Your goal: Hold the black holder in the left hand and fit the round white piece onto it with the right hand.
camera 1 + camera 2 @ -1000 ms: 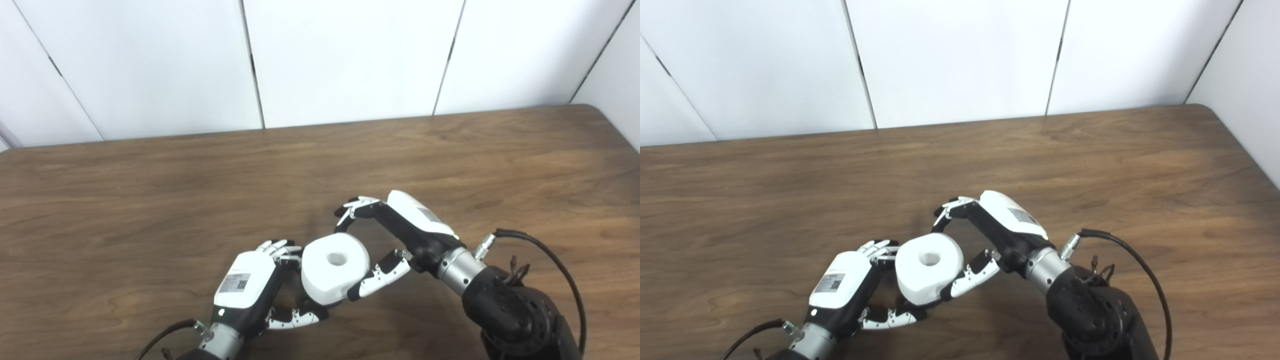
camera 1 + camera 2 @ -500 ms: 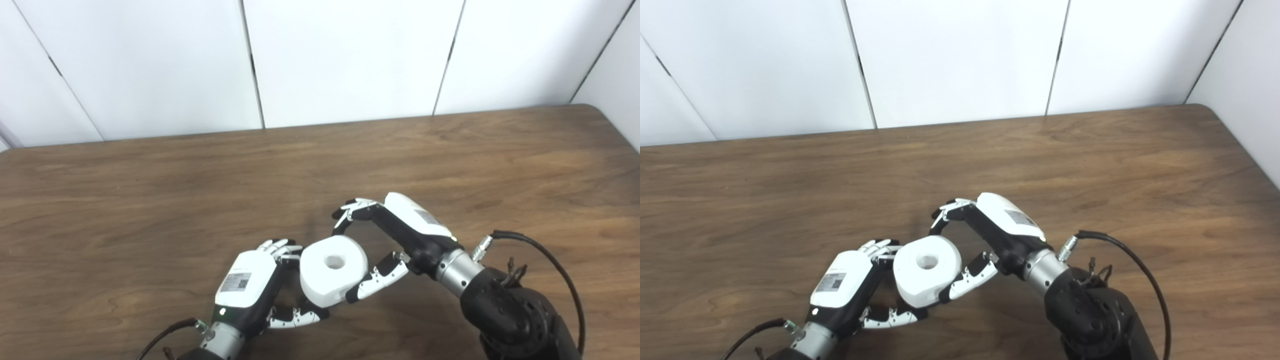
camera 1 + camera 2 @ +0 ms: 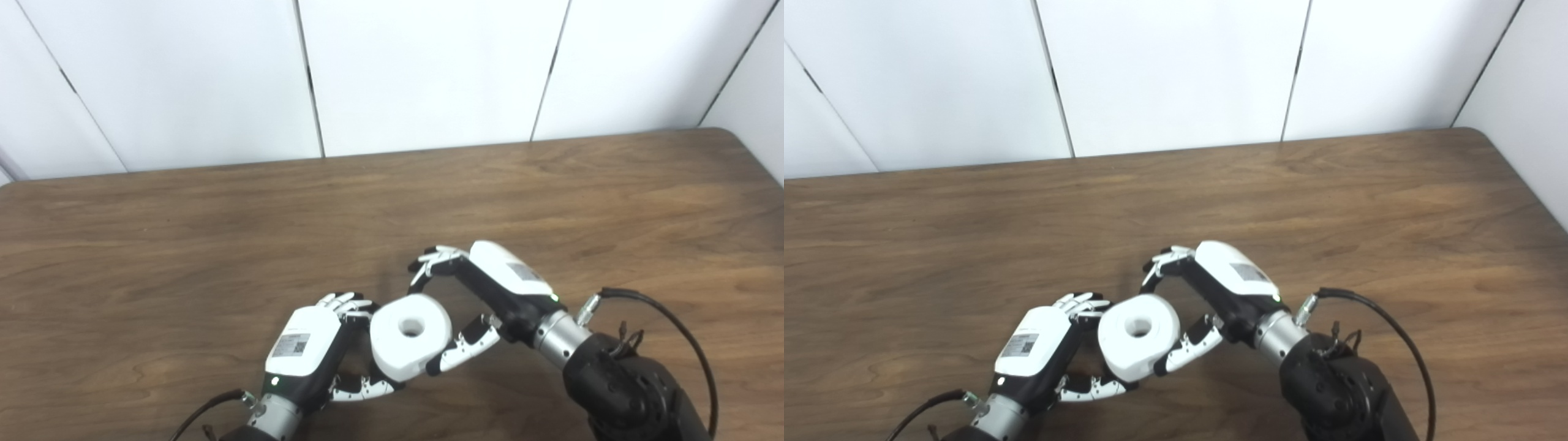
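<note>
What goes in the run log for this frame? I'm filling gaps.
left robot hand: black holder hidden | right robot hand: shut on round white piece | over table | fit unconfirmed

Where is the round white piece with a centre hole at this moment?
In both eye views, the round white piece sits low and centre, between the left hand and the right hand, over the wooden table.

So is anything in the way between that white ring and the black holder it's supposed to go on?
Nothing visible does. The round white piece sits between the left hand and the right hand; the holder itself is hidden beneath it.
</note>
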You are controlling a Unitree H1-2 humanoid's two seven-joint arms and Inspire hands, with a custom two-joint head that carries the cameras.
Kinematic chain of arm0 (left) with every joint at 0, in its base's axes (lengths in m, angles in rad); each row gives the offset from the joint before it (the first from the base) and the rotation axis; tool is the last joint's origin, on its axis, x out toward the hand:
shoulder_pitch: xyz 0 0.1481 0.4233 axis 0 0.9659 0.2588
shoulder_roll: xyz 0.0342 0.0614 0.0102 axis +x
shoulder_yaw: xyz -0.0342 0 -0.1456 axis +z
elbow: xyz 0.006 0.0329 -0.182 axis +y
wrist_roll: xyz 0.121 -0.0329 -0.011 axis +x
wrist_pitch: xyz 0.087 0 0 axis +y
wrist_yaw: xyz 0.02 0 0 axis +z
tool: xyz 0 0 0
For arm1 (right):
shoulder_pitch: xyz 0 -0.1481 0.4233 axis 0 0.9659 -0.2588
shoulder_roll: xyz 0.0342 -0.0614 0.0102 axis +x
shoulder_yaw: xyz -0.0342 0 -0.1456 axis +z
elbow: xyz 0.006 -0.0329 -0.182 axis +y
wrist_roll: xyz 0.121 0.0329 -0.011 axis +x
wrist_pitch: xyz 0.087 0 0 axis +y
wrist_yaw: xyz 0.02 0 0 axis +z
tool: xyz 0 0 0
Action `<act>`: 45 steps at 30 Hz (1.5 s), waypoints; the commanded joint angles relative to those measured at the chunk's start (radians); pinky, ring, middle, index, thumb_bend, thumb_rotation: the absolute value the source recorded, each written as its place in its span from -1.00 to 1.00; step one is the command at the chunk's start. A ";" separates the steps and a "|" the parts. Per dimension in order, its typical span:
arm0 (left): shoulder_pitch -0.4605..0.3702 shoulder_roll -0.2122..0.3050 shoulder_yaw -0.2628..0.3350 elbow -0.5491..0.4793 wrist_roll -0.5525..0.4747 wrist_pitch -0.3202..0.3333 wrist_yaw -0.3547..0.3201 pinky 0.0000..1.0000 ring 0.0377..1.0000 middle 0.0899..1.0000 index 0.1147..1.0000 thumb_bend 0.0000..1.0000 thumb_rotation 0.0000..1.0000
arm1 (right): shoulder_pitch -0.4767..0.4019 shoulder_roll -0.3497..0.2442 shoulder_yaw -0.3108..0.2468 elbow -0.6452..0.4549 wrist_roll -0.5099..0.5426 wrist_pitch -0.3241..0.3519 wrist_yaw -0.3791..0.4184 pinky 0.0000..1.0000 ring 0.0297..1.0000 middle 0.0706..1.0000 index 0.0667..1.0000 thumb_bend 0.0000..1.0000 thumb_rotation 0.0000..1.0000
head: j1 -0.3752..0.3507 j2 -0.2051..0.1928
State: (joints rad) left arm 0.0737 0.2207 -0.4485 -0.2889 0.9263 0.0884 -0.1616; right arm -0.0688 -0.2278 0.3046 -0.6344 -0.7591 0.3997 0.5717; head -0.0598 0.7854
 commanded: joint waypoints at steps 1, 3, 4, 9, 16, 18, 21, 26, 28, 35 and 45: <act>0.017 0.000 -0.031 0.051 0.031 0.031 -0.068 0.81 0.75 0.54 -0.15 0.04 -0.90 | -0.008 0.000 0.004 -0.009 0.002 -0.034 -0.020 0.62 0.83 0.60 -0.11 0.05 -0.73 | 0.000 0.000; 0.016 0.000 -0.032 0.046 0.035 0.036 -0.074 0.81 0.75 0.54 -0.15 0.04 -0.90 | -0.004 0.003 0.006 -0.005 0.003 -0.037 -0.028 0.62 0.83 0.60 -0.11 0.05 -0.73 | 0.000 0.000; 0.016 0.000 -0.032 0.045 0.036 0.038 -0.079 0.81 0.75 0.54 -0.15 0.04 -0.90 | -0.002 0.003 0.007 -0.003 0.004 -0.038 -0.032 0.61 0.83 0.60 -0.11 0.05 -0.73 | 0.000 0.000; 0.017 -0.001 -0.034 0.037 0.036 0.044 -0.085 0.83 0.76 0.55 -0.15 0.04 -0.90 | 0.002 0.001 0.012 0.006 0.005 -0.050 -0.051 0.60 0.81 0.59 -0.11 0.05 -0.73 | 0.002 0.003; 0.015 0.000 -0.035 0.039 0.032 0.044 -0.081 0.82 0.76 0.54 -0.15 0.04 -0.90 | 0.000 -0.004 0.017 0.012 0.007 -0.049 -0.057 0.59 0.81 0.58 -0.11 0.05 -0.73 | 0.000 0.003; 0.013 0.000 -0.035 0.041 0.031 0.044 -0.081 0.83 0.76 0.55 -0.15 0.04 -0.90 | -0.003 -0.006 0.018 0.011 0.007 -0.042 -0.049 0.61 0.82 0.59 -0.11 0.05 -0.73 | 0.001 0.003; 0.012 0.001 -0.036 0.045 0.034 0.040 -0.073 0.82 0.75 0.54 -0.15 0.04 -0.90 | -0.008 -0.011 0.022 0.009 -0.003 -0.033 -0.035 0.63 0.83 0.59 -0.11 0.05 -0.72 | 0.000 0.002; 0.010 0.002 -0.038 0.048 0.034 0.040 -0.075 0.82 0.75 0.55 -0.15 0.04 -0.90 | -0.022 -0.027 0.034 0.000 -0.040 -0.019 0.008 0.71 0.85 0.61 0.02 0.58 -0.55 | 0.000 0.001; 0.009 0.002 -0.038 0.046 0.035 0.045 -0.081 0.82 0.76 0.55 -0.15 0.04 -0.90 | -0.029 -0.035 0.037 -0.004 -0.049 -0.013 0.027 0.75 0.86 0.62 0.08 0.87 -0.44 | 0.000 0.001; 0.007 0.003 -0.040 0.058 0.040 0.040 -0.069 0.81 0.75 0.54 -0.15 0.04 -0.90 | -0.052 -0.051 0.041 -0.027 -0.083 0.020 0.118 0.96 0.98 0.80 0.48 1.00 -0.12 | 0.000 -0.002; 0.002 0.003 -0.043 0.063 0.038 0.040 -0.067 0.81 0.75 0.54 -0.15 0.04 -0.90 | -0.059 -0.046 0.028 -0.034 -0.103 0.034 0.178 1.00 1.00 0.91 0.73 1.00 -0.08 | 0.002 -0.005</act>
State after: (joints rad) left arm 0.0601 0.2169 -0.4613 -0.2866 0.9322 0.1053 -0.1651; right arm -0.0938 -0.2774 0.3459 -0.6309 -0.8558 0.4299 0.7516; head -0.0583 0.7793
